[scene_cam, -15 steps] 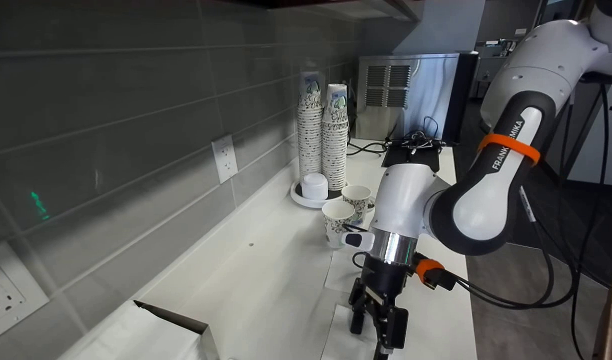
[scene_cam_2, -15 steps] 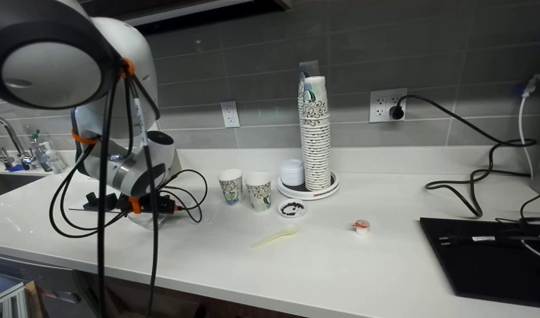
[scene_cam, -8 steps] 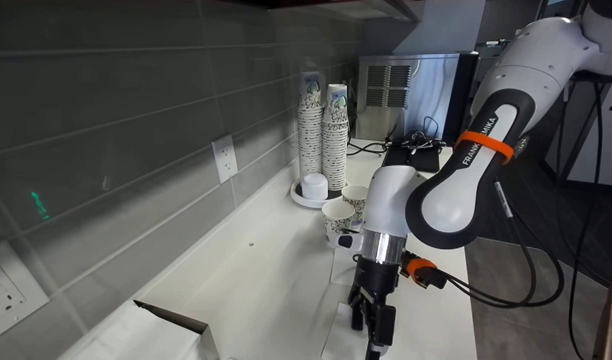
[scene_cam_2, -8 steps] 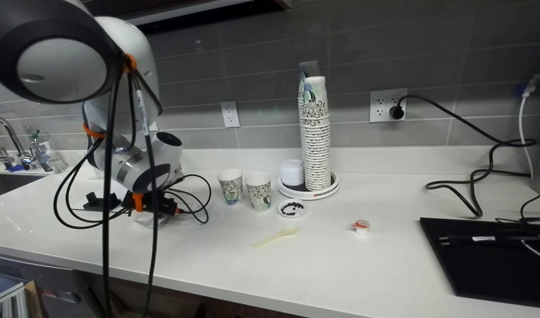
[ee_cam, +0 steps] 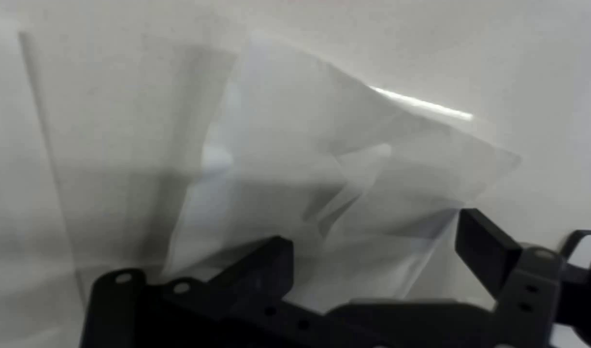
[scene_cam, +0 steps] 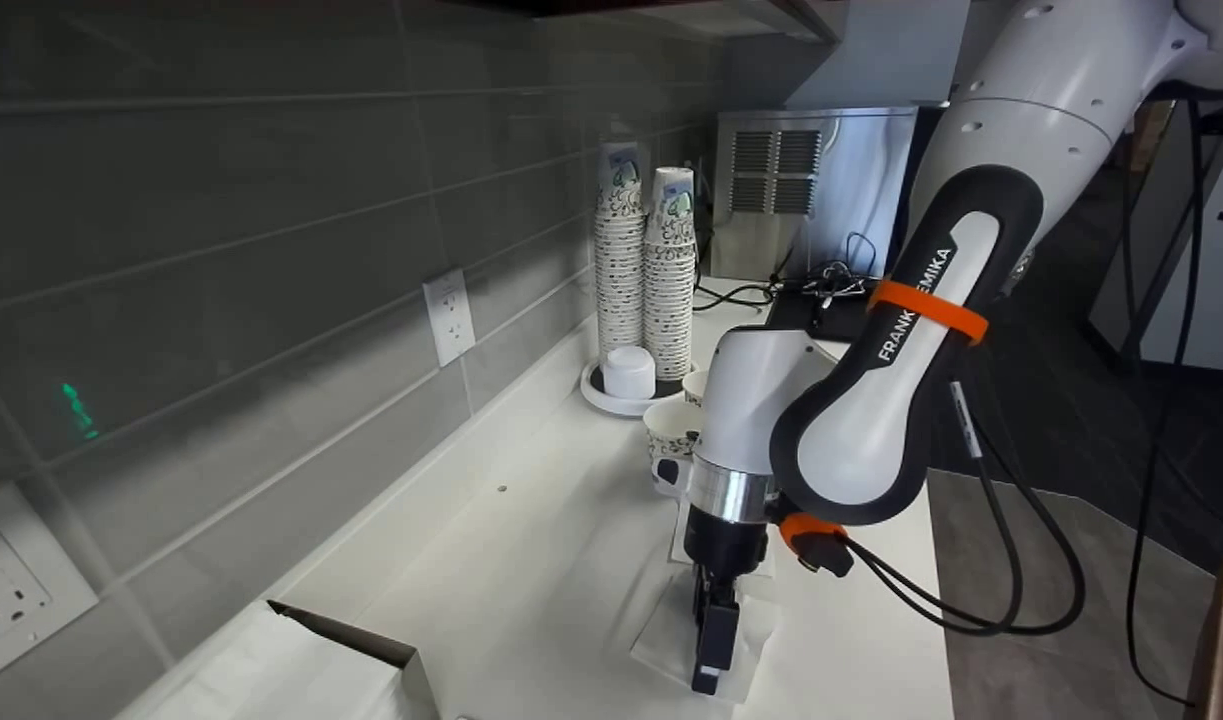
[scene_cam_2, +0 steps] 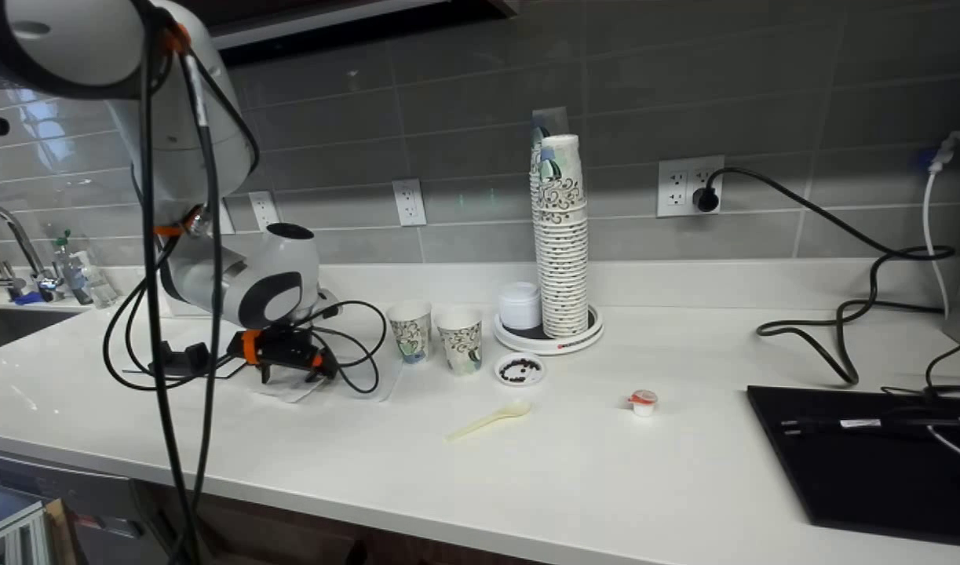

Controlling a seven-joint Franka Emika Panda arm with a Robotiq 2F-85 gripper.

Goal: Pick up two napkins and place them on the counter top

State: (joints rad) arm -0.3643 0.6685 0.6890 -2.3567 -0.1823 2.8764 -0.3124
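As only the wrist view shows clearly, the tool gapes, empty, over a creased napkin.

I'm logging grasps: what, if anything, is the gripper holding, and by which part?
Nothing is held: the gripper is open over a rumpled napkin.

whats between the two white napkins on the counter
Only a shadowed strip of smooth white counter top shows, in the wrist view, between the rumpled white paper napkin and the cropped white paper napkin; the black fingers hide one end.
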